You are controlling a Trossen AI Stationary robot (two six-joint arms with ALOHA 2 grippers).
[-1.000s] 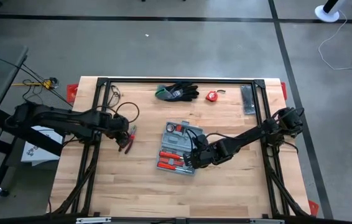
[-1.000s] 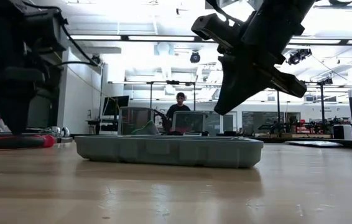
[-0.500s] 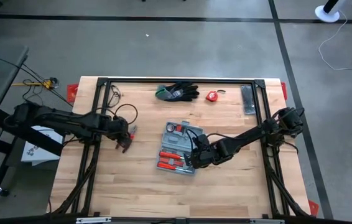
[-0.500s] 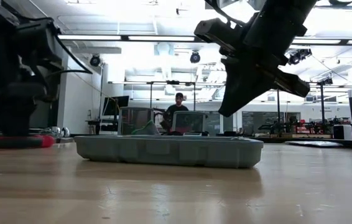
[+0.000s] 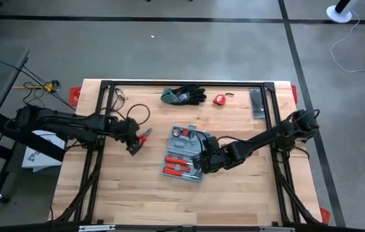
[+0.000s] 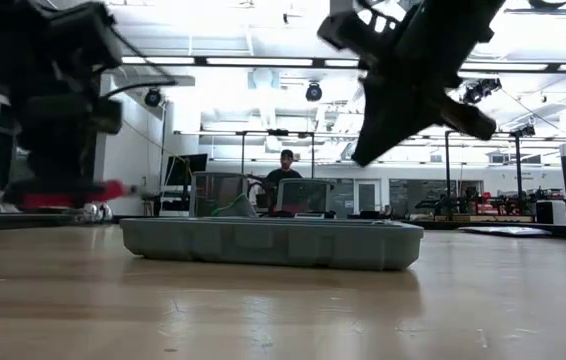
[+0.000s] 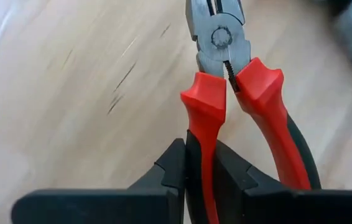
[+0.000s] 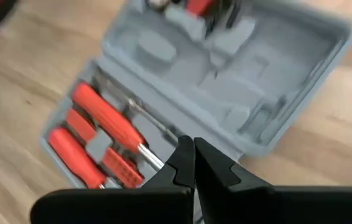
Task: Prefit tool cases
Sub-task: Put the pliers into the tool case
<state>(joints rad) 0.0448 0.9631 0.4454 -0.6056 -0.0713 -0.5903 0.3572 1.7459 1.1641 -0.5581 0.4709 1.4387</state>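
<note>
Table (image 5: 105, 193) – left claw (image 7: 191, 163) grips pliers (image 7: 226, 81) | tool case (image 5: 184, 153) apart

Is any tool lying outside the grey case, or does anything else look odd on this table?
Yes. The red-handled pliers are outside the open tool case, to its left, clamped by one handle in the left gripper and lifted off the table. The right gripper hovers shut over the case. Nothing looks spilled or damaged.

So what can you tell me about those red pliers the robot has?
The pliers have a grey metal head and red handles with black backs, plastic by the look. The left gripper has its jaws shut on one handle, holding them lifted off the wooden table, left of the open tool case.
</note>
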